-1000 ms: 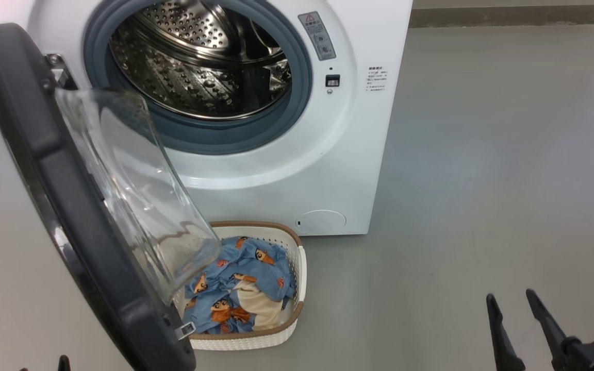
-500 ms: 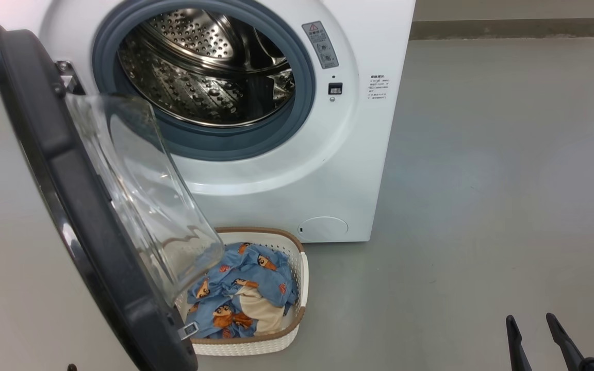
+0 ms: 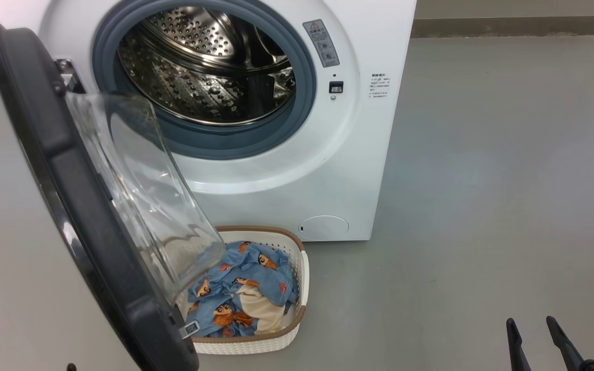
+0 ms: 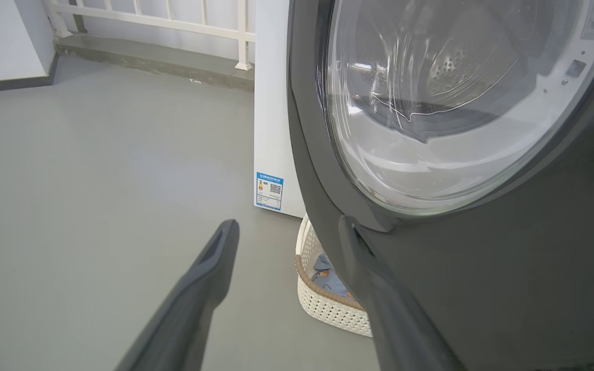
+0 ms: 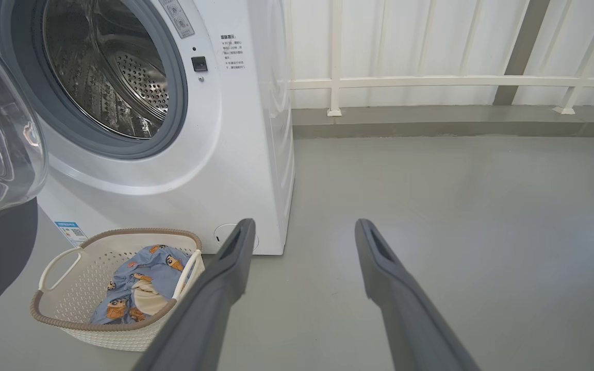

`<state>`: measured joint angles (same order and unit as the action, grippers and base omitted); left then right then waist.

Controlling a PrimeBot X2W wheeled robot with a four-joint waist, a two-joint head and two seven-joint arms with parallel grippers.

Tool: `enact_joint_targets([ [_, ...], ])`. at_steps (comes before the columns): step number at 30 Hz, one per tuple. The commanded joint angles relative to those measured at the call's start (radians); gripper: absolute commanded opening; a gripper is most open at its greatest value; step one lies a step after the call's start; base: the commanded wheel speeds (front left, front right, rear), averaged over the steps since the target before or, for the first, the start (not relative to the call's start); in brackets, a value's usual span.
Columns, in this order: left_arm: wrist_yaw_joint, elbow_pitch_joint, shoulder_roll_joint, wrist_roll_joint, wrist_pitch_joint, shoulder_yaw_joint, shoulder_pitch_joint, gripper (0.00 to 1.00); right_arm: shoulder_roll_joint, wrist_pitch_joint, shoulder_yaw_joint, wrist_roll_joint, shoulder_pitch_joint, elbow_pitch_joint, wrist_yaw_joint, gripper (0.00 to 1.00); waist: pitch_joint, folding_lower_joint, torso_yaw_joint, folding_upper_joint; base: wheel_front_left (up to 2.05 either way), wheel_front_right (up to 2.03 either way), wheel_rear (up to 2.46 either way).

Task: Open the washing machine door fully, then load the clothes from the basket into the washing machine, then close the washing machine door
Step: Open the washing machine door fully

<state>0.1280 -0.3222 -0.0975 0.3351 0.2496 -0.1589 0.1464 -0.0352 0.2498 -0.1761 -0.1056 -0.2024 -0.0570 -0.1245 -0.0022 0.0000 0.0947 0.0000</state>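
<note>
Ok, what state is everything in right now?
washing machine door: open, swung out to the left
drum: empty
clothes: bundled in the basket
basket: upright on the floor, partly under the door
left gripper: open, empty, near the door's rim
right gripper: open, empty, over the floor

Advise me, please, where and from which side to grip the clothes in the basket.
Probably the bunched blue folds of the clothes, pinched from above. Come from the right with the open right gripper: the door overhangs the left side of the basket.

Right claw (image 5: 304, 222), jaws wide apart, above grey floor (image 5: 457, 206); basket (image 5: 121, 337) of clothes (image 5: 142, 273) just before the white washing machine (image 5: 245, 154).
</note>
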Motion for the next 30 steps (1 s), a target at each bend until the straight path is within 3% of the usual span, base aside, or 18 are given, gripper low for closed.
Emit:
enact_joint_targets([
  [1, 0.003, 0.029, -0.025, -0.009, 0.012, -0.033, -0.021, 1.00, -0.015, 0.012, 0.017, 0.008, 0.030, 0.020, -0.006, 1.00, 0.000, 0.0000, 0.000, 0.0000, 0.00, 0.00, 0.00],
  [29, 0.003, 0.068, -0.030, -0.029, 0.012, -0.023, -0.013, 1.00, -0.015, 0.012, 0.011, 0.012, 0.031, 0.004, -0.006, 1.00, -0.026, 0.0000, 0.020, 0.0000, 0.00, 0.00, 0.00],
  [30, 0.003, 0.068, -0.030, -0.032, 0.012, -0.023, -0.014, 0.28, -0.015, 0.012, 0.011, 0.011, 0.031, 0.003, -0.006, 1.00, -0.027, 0.0000, 0.020, 0.0000, 0.00, 0.00, 0.00],
])
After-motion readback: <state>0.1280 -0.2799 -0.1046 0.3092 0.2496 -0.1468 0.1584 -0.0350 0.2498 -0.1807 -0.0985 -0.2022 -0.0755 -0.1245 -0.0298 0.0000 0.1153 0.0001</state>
